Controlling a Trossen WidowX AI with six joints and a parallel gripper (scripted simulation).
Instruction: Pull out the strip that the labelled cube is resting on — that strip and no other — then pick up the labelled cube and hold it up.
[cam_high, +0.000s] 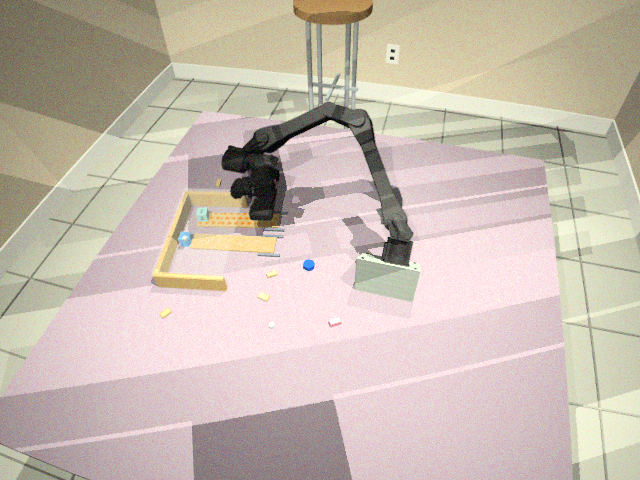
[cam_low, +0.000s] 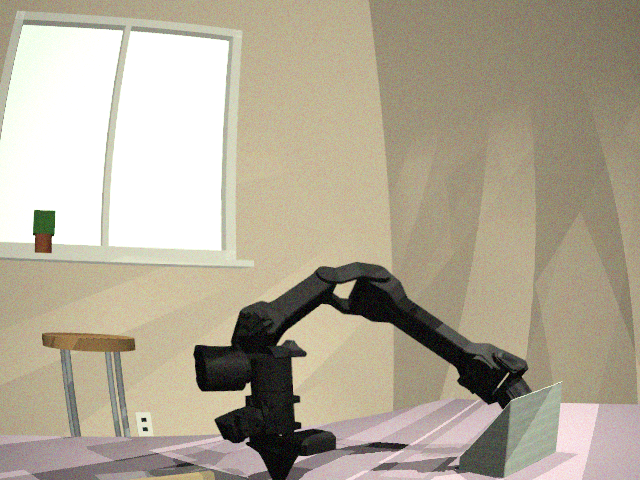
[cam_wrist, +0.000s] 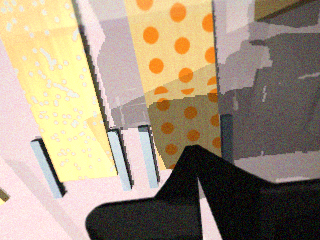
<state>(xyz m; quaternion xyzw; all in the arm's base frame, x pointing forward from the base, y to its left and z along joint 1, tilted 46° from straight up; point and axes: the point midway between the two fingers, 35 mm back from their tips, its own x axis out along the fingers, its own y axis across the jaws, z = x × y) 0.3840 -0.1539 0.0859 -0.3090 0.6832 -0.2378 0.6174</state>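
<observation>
At the far left stands the wooden tray (cam_high: 174, 227), a low frame with three walls and its open side toward me. Inside it, a blue cube (cam_high: 184, 238) sits on the left end of the plain yellow strip (cam_high: 232, 242). A pale green cube (cam_high: 202, 212) sits on the left end of the dotted strip (cam_high: 227, 219). I judge the green one to be the labelled cube, but the mark is too small to read.

The dotted strip is flat and thin, yellow with orange dots, and its long axis runs from the cube straight toward my hand (cam_high: 261, 212). My hand is at the right end of it, pointing down, and the cube lies well apart at the other end.

In the wrist view my hand (cam_wrist: 197, 162) is fully closed, tips together on the near end of the dotted strip (cam_wrist: 175, 55). I cannot see any strip between the fingers. Short grey-blue bars (cam_wrist: 145, 155) lie beside this end on the lilac surface (cam_high: 413, 320).

I think the pull must follow the long axis, away from the tray.
</observation>
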